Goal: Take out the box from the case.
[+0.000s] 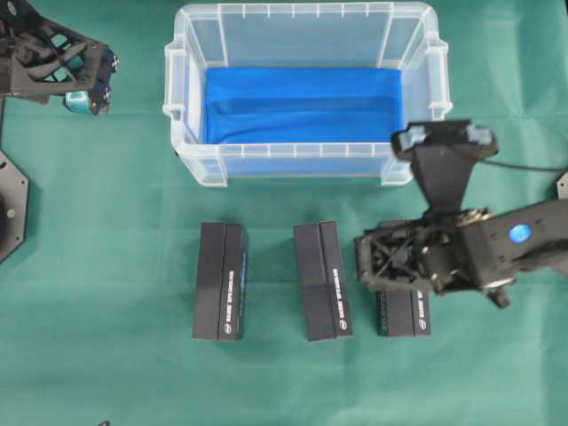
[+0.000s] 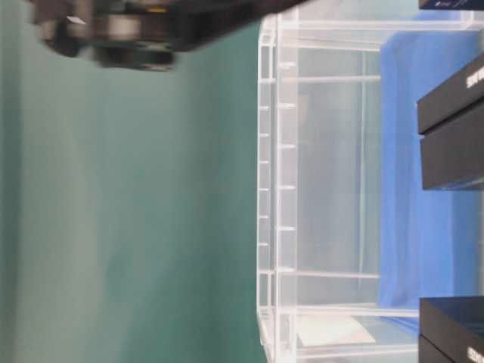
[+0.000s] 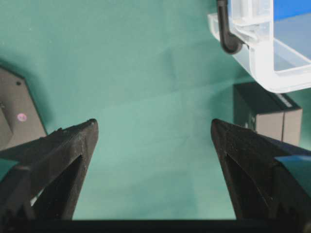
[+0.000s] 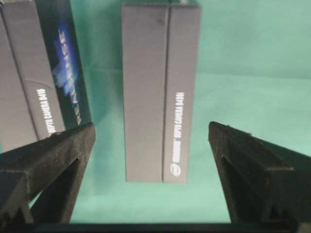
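Nearest the viewer, in front of the clear case (image 1: 191, 160): three dark boxes in a row, left (image 1: 220, 280), middle (image 1: 322, 280), right (image 1: 404, 314). Above right box, right gripper (image 4: 151, 145), jaws wide, empty. Far left of case, left gripper (image 3: 153, 141), wide, empty.

A green bench cloth (image 1: 106, 293) fills the whole surface, lying flat with faint creases. At the left edge of the overhead view a flat black plate (image 1: 11, 209) with angled corners rests on the cloth. The left wrist view shows a small pale dot on it. A grey plate corner (image 1: 563, 184) shows at the right edge.
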Robot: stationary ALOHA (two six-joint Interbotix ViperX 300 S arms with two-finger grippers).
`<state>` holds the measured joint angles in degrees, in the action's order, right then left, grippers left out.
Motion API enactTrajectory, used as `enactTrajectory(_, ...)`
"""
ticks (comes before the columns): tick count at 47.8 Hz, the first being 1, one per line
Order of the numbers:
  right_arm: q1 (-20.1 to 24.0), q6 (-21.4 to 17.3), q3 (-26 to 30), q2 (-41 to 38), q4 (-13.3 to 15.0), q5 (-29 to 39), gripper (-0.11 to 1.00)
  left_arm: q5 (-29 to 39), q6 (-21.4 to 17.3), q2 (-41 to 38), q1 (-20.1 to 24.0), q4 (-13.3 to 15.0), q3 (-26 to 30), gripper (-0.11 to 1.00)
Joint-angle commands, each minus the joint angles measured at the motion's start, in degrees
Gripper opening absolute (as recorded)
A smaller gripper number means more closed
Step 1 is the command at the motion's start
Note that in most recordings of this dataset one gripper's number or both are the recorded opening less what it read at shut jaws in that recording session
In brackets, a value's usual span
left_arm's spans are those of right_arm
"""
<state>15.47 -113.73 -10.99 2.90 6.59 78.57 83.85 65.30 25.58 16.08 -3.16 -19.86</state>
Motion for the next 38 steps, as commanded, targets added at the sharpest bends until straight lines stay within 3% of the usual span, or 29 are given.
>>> enactTrajectory(1,0.09,0.18,3.60,2.11,0.88,3.78,0.91,-0.18,0.00,0.70,0.00,-0.09,0.70,0.99)
enactTrajectory(15,0.00,1.32,8.96,2.20,1.93,7.91,0.91,-0.18,0.00,0.62,0.00,-0.09,0.79,0.99)
enactTrajectory(30,0.44,1.49,8.17,2.81,1.23,8.09,0.91,-0.18,0.00,0.70,0.00,-0.09,0.70,0.99)
enactTrajectory(38,1.49,0.44,4.31,6.06,0.09,8.09,0.91,0.09,0.26,0.79,0.00,-0.09,0.62,0.99)
